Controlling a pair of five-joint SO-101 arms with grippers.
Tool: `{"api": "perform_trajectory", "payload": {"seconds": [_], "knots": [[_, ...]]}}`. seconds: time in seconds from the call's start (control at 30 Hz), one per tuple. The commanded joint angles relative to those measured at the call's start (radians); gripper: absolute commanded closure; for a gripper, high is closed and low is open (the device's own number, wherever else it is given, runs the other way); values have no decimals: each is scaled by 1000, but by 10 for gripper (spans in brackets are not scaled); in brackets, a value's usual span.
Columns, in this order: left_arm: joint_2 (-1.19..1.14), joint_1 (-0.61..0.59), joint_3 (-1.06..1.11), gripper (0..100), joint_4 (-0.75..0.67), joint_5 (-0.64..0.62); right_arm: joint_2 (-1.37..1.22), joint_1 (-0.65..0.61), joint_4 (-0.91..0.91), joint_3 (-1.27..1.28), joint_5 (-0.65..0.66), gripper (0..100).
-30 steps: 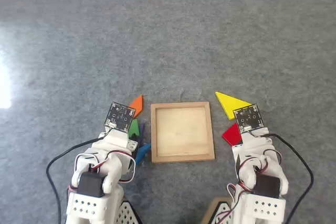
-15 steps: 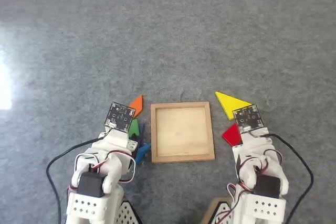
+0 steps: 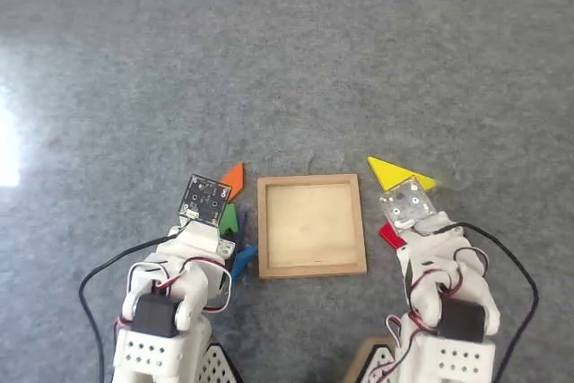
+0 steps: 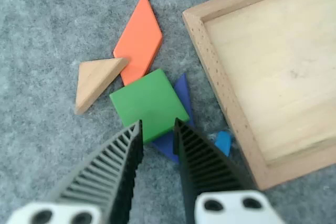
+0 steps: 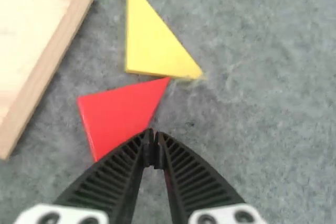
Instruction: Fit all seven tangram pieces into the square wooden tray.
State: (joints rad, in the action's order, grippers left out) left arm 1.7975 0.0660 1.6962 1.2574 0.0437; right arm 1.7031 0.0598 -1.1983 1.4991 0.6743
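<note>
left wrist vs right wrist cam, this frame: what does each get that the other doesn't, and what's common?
Left wrist, not right: orange parallelogram, bare-wood triangle, green square, dark blue piece at its edge, light blue piece by the tray, left gripper slightly open.
Right wrist, not left: yellow triangle, red triangle, right gripper shut over the red one's edge.
Both: part of the wooden tray and the grey table.

White arms [image 3: 184,266], black servos [image 3: 155,316], black cables [image 3: 90,280], ribbed black left tool [image 4: 156,123].

no readable text, labels or numbers
</note>
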Motion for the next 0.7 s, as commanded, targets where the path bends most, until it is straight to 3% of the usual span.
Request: {"api": "perform_trajectory", "payload": {"seconds": [0.0, 0.13, 0.27, 0.43, 0.53, 0.67], "knots": [[21, 2, -13, 908, 5, 2, -213, -22, 93, -117, -17, 990], [21, 2, -13, 908, 5, 2, -572, -31, 157, -327, -147, 990], [21, 2, -13, 908, 5, 2, -963, -143, 157, -554, -339, 990], [21, 2, -13, 908, 5, 2, -1380, -344, 255, -647, -287, 988], [21, 2, -13, 908, 5, 2, -1517, -364, 311, -686, -407, 954], [21, 2, -13, 908, 5, 2, -1500, -305, 249, -743, -543, 946]]}}
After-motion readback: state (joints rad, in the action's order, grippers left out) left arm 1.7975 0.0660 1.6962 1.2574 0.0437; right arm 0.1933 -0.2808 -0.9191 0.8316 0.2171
